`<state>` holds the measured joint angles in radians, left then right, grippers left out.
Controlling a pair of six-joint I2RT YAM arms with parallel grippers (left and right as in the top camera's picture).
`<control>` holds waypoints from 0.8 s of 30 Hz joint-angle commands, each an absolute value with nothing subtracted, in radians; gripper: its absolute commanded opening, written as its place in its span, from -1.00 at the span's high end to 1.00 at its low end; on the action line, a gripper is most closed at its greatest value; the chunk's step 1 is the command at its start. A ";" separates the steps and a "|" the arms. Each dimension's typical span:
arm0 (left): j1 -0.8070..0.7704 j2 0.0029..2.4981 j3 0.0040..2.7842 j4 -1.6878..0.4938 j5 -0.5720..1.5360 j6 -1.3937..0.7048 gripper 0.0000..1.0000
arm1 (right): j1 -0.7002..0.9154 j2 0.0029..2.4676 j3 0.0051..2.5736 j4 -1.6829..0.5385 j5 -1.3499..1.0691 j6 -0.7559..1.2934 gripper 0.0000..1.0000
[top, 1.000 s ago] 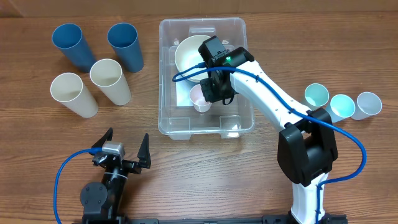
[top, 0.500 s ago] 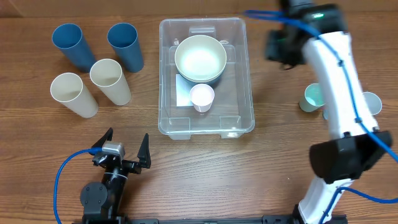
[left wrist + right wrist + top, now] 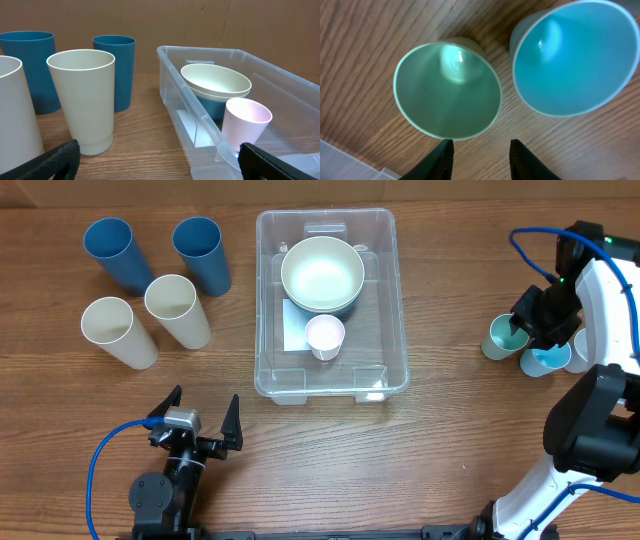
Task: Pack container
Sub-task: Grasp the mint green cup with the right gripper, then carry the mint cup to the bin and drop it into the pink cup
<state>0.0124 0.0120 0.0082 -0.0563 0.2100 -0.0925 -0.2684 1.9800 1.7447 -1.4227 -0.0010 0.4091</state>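
Swung off the container (image 3: 385,320), now well to its right, the right end effector (image 3: 480,155) hangs fingers apart just above the mint cup (image 3: 447,90), so next is probably lowering to pinch its rim.

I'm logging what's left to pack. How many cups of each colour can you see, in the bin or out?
Dark blue tall cups: 2
Cream tall cups: 2
Pink small cup, inside the container: 1
Green small cup: 1
Light blue small cup: 1
White small cup: 1
Total: 8 in view; the right arm may hide more.
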 commanded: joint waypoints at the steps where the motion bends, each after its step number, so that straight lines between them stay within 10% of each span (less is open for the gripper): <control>1: 0.006 0.004 0.005 -0.055 0.226 -0.067 -1.00 | -0.270 1.966 1.707 -1.394 -0.002 0.420 0.24; 9: 0.006 0.004 0.005 -0.055 0.226 -0.067 -1.00 | -0.270 1.966 1.542 -1.237 -0.014 0.446 0.24; 12: 0.006 0.004 0.005 -0.055 0.226 -0.067 -0.99 | -0.270 1.966 1.543 -1.219 -0.013 0.446 0.92; 24: 0.006 0.004 0.005 -0.055 0.226 -0.067 -1.00 | -0.259 1.932 1.675 -1.270 -0.009 0.306 0.92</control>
